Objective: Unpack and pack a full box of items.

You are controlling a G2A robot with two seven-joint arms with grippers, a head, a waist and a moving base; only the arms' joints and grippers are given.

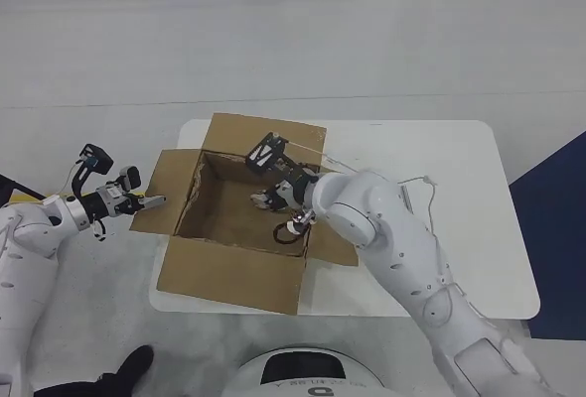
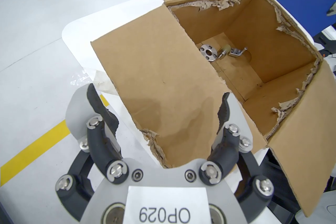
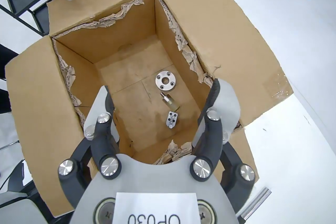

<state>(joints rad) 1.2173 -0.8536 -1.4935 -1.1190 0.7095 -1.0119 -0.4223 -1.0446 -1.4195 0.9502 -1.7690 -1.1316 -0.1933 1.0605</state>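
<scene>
An open cardboard box (image 1: 235, 260) stands on the white table (image 1: 422, 179), its flaps folded out and its torn paper edges showing. On its floor lie a round metal flange (image 3: 165, 80), a small cylinder with a pin (image 3: 169, 101) and a small metal block (image 3: 172, 120); the flange (image 2: 208, 52) also appears in the left wrist view. My right gripper (image 3: 160, 87) hangs open over the box mouth (image 1: 265, 198), above these parts. My left gripper (image 2: 157, 93) is open at the outer edge of the left flap (image 1: 156, 201), one finger on each side of the torn edge.
A metal rod (image 3: 256, 202) lies on the table to the right of the box. The right half of the table is otherwise bare. A blue panel (image 1: 571, 228) stands off the table's right side. Yellow floor tape (image 2: 34, 146) runs under the left arm.
</scene>
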